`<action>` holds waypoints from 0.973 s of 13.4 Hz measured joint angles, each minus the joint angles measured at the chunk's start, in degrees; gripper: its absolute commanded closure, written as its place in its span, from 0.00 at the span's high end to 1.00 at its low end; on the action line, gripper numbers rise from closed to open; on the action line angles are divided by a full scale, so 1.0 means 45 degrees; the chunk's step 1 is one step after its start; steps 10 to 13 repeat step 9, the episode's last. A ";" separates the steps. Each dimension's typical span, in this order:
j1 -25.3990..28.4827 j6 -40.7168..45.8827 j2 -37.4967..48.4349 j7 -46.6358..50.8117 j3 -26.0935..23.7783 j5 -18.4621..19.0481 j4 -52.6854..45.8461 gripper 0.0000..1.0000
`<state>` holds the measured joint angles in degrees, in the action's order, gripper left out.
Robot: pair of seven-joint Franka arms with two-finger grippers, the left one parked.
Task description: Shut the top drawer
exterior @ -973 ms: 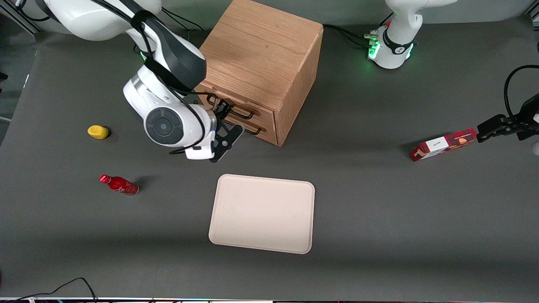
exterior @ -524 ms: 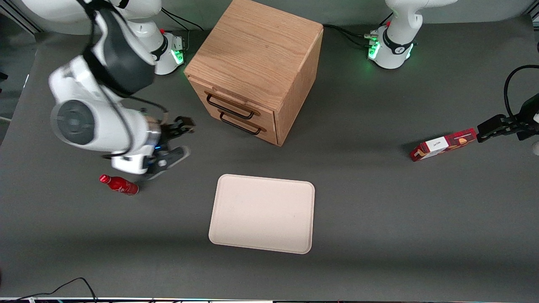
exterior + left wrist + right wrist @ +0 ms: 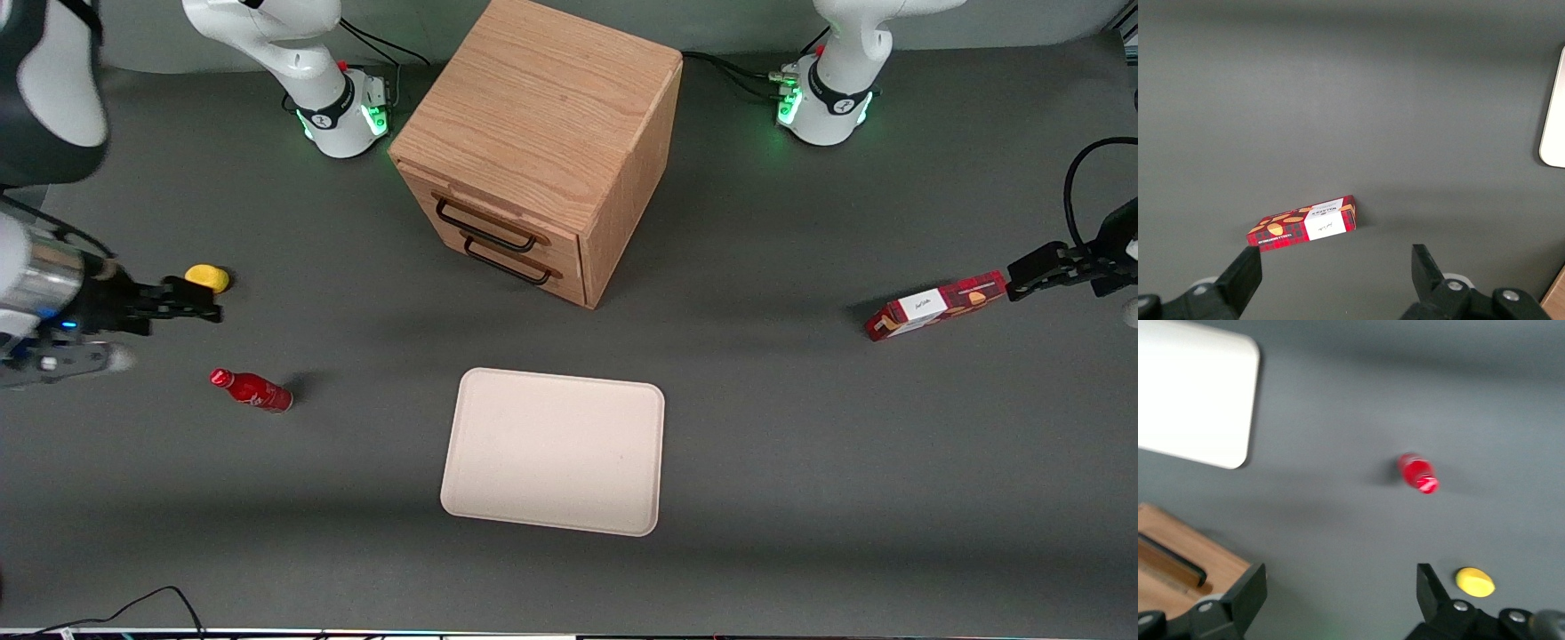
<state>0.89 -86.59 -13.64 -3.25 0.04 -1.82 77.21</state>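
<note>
- My gripper (image 3: 178, 300) hangs over the table toward the working arm's end, well apart from the cabinet (image 3: 538, 142); its fingers (image 3: 1245, 593) are spread wide with nothing between them.
- Taking the cabinet as my landmark, the gripper is off to the side of the cabinet's front, just beside a small yellow thing (image 3: 206, 278) and near a red bottle (image 3: 252, 390) lying on its side, which is nearer the front camera than the gripper.
- The top drawer (image 3: 484, 224) sits in the cabinet's front face, directly above the lower drawer (image 3: 507, 261). Its face looks flush with the cabinet's front and no tray interior shows, so I judge it shut.
- I read the task as done: nothing is left to push, and the gripper is clear of the handle (image 3: 480, 228).
- From the wrist camera I see one corner of the cabinet with a black handle (image 3: 1171, 558), well apart from the fingers.
- A pale tray (image 3: 553, 452) lies in front of the cabinet, nearer the front camera, untouched.
- What remains, in my judgement, is only parking the arm.
</note>
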 measured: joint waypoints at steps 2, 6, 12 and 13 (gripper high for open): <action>0.0021 -0.0721 0.0595 0.0000 0.0573 0.0002 0.0659 1.00; 0.0048 -0.2457 0.2157 0.0001 0.1147 0.0005 0.2721 1.00; 0.0049 -0.2859 0.3059 0.0001 0.1397 0.0005 0.3919 1.00; 0.0049 -0.2859 0.3059 0.0001 0.1397 0.0005 0.3919 1.00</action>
